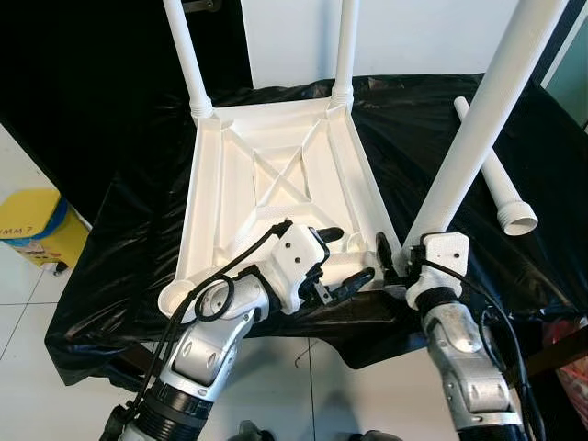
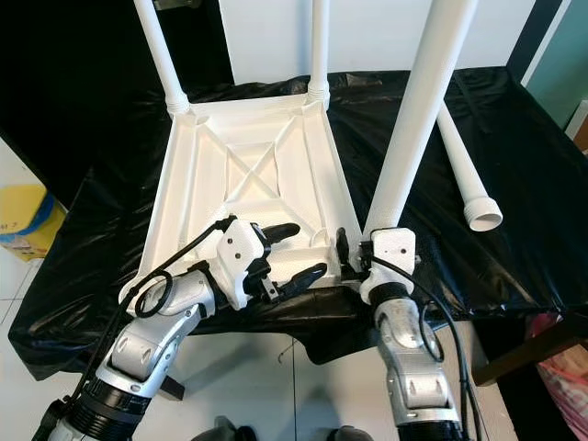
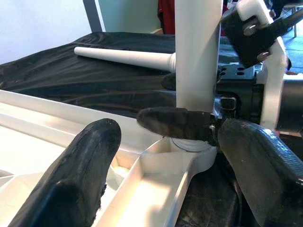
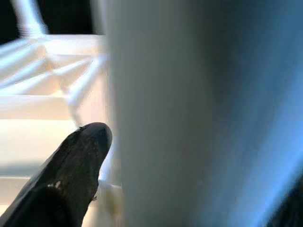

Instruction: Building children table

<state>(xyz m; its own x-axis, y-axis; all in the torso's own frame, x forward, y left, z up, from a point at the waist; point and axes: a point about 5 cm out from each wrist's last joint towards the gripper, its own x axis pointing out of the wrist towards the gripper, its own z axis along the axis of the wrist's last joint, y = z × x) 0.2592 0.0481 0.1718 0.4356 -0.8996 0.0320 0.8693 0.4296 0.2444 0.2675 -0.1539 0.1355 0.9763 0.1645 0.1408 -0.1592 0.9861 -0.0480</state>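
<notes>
Black plastic sheeting (image 1: 432,119) is seen draped over the desk across the middle of the frame, with white floor tiles (image 1: 28,395) at lower left and a yellow box (image 1: 32,225) at the left edge. An upturned white plastic children's tabletop (image 1: 276,184) is laid on the sheeting, its ribbed underside and cross brace facing up. Two white plastic legs are already stood in the far corner sockets at the top of the frame: one at upper left (image 1: 186,55), one at top centre (image 1: 345,46). A third white tubular leg (image 1: 478,119) is tilted, rising toward the upper right, its lower end set at the near right corner socket (image 3: 189,151) of the tabletop. That leg is between the jaws of the right pincer (image 1: 397,262), its black fingers (image 4: 71,179) open around the tube just above the socket. The left pincer (image 1: 342,257) is found at the near edge of the tabletop, lower centre, with its fingers (image 3: 75,179) spread wide and released, one over the inner ribs, the other near the same corner socket. A fourth loose white leg (image 1: 501,188) is left lying on the sheeting at the right, flared end toward the viewer.
</notes>
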